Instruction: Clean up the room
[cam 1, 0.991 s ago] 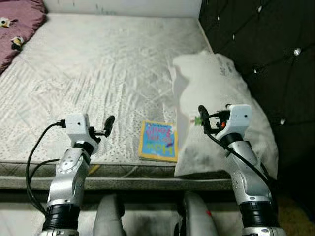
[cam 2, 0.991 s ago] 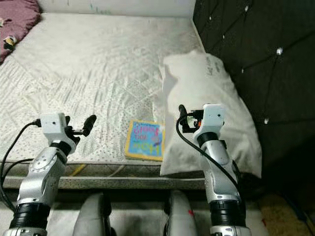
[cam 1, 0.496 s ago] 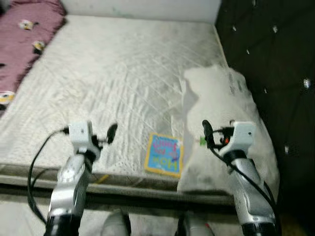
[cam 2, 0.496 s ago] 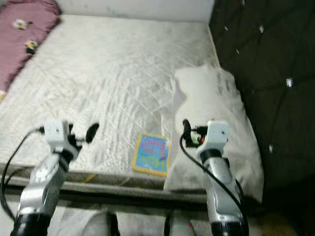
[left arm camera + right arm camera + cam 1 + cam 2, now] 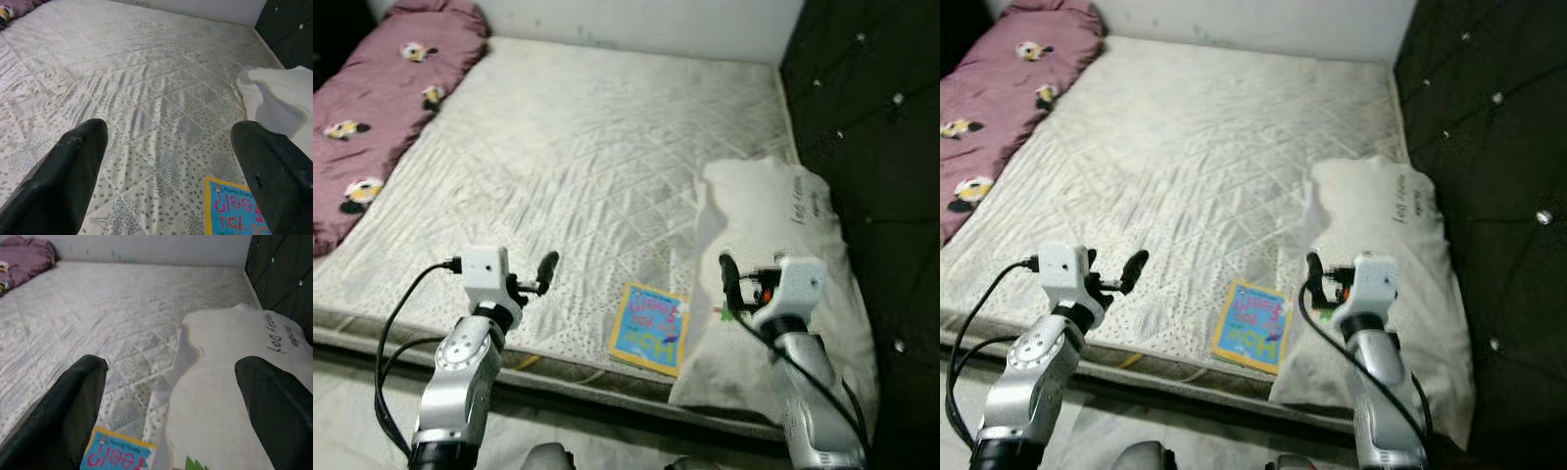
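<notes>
Left eye view: a book (image 5: pixel 651 329) lies at lower centre on the mattress (image 5: pixel 607 147) edge, touching the pillow (image 5: pixel 773 245). It sits between both wide-open claws; the right gripper (image 5: pixel 728 276) is nearer than the left gripper (image 5: pixel 544 270).

Left gripper (image 5: pixel 168 171): two black fingers (image 5: pixel 63 181) spread wide apart, nothing held between them. Quilted white mattress (image 5: pixel 146 83) with grey leaf print seen beyond and between the fingers. Corner of a blue, yellow-edged book (image 5: pixel 230 208) noted just beside one fingertip. White pillow (image 5: pixel 279 100) lies beyond that same finger. Dark tufted headboard (image 5: pixel 288 29) seen behind the pillow.
</notes>
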Motion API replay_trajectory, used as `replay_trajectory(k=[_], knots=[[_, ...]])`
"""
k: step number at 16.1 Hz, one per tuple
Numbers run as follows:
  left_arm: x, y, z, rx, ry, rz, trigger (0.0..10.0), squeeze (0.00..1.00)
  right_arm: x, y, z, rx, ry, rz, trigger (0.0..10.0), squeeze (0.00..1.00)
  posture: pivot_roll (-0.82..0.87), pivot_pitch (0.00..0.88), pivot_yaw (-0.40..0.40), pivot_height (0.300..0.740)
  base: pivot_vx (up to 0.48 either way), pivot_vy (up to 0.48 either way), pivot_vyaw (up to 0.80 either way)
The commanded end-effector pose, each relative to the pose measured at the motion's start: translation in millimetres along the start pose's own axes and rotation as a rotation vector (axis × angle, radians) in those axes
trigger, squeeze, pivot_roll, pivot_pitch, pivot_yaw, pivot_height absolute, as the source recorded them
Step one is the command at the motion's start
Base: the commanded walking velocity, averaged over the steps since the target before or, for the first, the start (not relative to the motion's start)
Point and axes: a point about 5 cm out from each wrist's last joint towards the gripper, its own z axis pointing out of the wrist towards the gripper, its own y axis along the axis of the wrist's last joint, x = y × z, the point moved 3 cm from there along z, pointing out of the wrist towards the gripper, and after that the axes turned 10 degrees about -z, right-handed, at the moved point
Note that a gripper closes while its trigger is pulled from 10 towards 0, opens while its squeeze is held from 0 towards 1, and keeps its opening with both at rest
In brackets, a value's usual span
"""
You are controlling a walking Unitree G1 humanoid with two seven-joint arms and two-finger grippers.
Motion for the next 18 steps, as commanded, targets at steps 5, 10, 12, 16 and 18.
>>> replay_trajectory(k=[5,10,12,16,18], knots=[[0.5,-5,-4.5,0.032,0.005,-0.002,10.0,0.0,-5.5,-4,-7.8,0.041,-0.027,-0.017,10.0,0.0,-0.07,0.092,0.003,0.74,0.0,0.172,0.0],[2.8,-1,-3.7,0.025,0.005,0.01,10.0,0.0,-4.8,-5,-5.4,0.055,-0.028,-0.041,10.0,0.0,-0.07,0.086,0.009,0.74,0.0,0.48,-0.48],[6.5,-2,-2.6,0.033,0.009,0.014,10.0,0.0,-6.6,-4,-3.0,0.053,-0.034,-0.044,10.0,0.0,-0.07,0.08,0.012,0.74,0.0,0.48,-0.8],[2.1,3,6.1,0.023,-0.006,0.012,10.0,0.0,-9.0,-2,-1.6,0.044,-0.045,-0.049,10.0,0.0,-0.09,0.072,0.012,0.74,0.0,0.48,-0.33],[1.6,3,7.9,0.023,-0.008,0.008,10.0,0.0,-10.3,-1,-1.5,0.043,-0.047,-0.058,10.0,0.0,-0.09,0.071,0.01,0.74,0.0,0.48,0.0]])
